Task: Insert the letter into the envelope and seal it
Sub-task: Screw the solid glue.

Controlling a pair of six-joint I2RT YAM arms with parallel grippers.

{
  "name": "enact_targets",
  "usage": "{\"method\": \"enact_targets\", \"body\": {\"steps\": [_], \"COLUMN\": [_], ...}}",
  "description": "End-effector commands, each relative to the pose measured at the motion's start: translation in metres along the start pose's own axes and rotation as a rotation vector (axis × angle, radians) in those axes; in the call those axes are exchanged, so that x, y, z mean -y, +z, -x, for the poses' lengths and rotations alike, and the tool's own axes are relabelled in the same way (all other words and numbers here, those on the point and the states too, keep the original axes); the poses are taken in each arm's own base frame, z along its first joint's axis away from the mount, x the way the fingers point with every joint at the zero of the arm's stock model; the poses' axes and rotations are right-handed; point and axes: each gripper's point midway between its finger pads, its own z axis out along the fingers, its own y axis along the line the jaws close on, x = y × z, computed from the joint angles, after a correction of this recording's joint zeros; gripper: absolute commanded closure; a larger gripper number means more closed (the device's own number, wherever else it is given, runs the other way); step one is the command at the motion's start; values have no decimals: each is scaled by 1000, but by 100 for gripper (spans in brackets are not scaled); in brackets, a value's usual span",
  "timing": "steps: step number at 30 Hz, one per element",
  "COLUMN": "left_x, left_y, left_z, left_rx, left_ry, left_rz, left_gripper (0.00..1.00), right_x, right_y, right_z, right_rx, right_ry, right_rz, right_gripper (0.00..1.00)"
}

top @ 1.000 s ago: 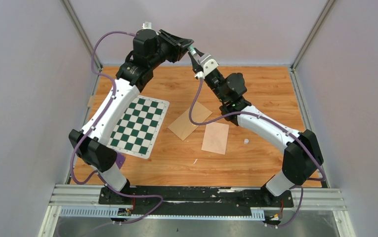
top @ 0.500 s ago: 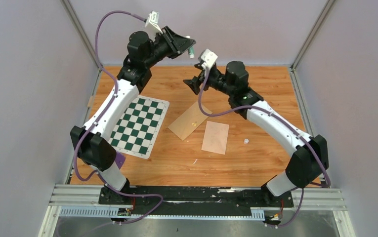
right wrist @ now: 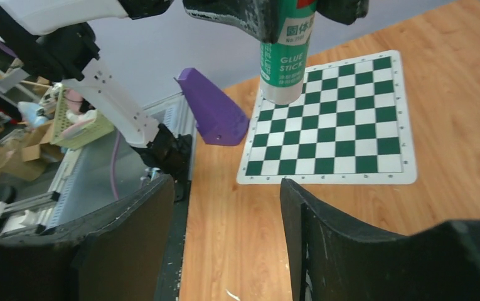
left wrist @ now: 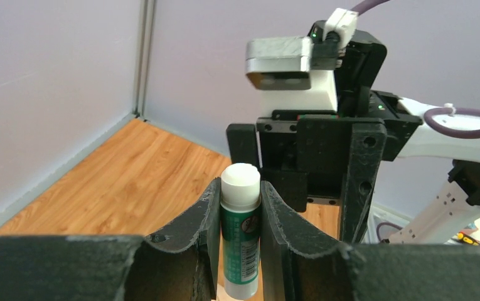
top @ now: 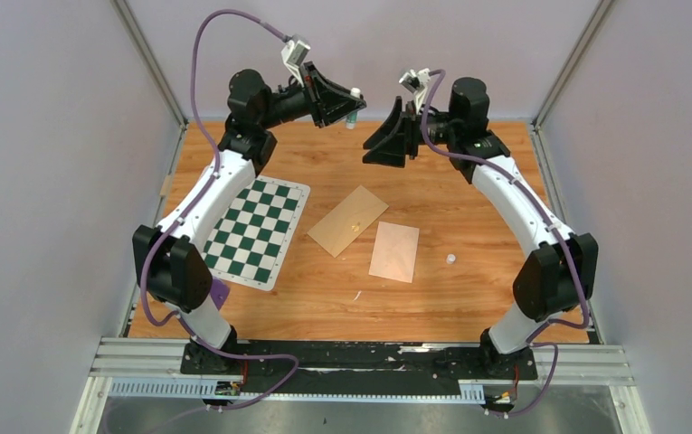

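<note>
Checkered mat [top: 253,231] at 9 o'clock on desk [top: 324,298]. Left jaws, high at 12 o'clock, clamped on green glue stick [left wrist: 240,232]. Tan envelope [top: 348,221] flat mid-desk. Right jaws face stick, spread wide, empty. Letter [top: 394,251] flat on desk, just beside envelope at its 4 o'clock.

Green-white glue stick [left wrist: 240,238]; green-white checked mat [top: 253,231]; tan envelope [top: 348,221]; cream letter [top: 394,251].

"GLUE STICK", white lettering on green glue stick [right wrist: 282,63] label.
</note>
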Motion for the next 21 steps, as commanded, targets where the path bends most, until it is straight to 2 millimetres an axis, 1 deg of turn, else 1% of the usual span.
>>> {"method": "enact_targets", "body": {"steps": [1, 3, 7, 11, 16, 21], "left_x": [22, 21, 19, 18, 19, 18], "left_y": [1, 2, 5, 9, 10, 11], "left_z": [29, 31, 35, 35, 38, 39], "left_rx": [57, 70, 96, 105, 118, 122], "left_ry": [101, 82, 18, -47, -63, -73], "left_rz": [-68, -55, -24, 0, 10, 15], "left_gripper": [100, 100, 100, 100, 100, 100], "right_x": [-19, -12, -1, 0, -1, 3], "right_y": [5, 8, 16, 24, 34, 38], "right_z": [17, 26, 40, 51, 65, 67], "right_rx": [19, 50, 97, 116, 142, 152], "right_ry": [6, 7, 2, -11, -24, -20], "right_rz": [128, 101, 67, 85, 87, 81], "right_gripper": [35, 33, 34, 38, 41, 48]}}
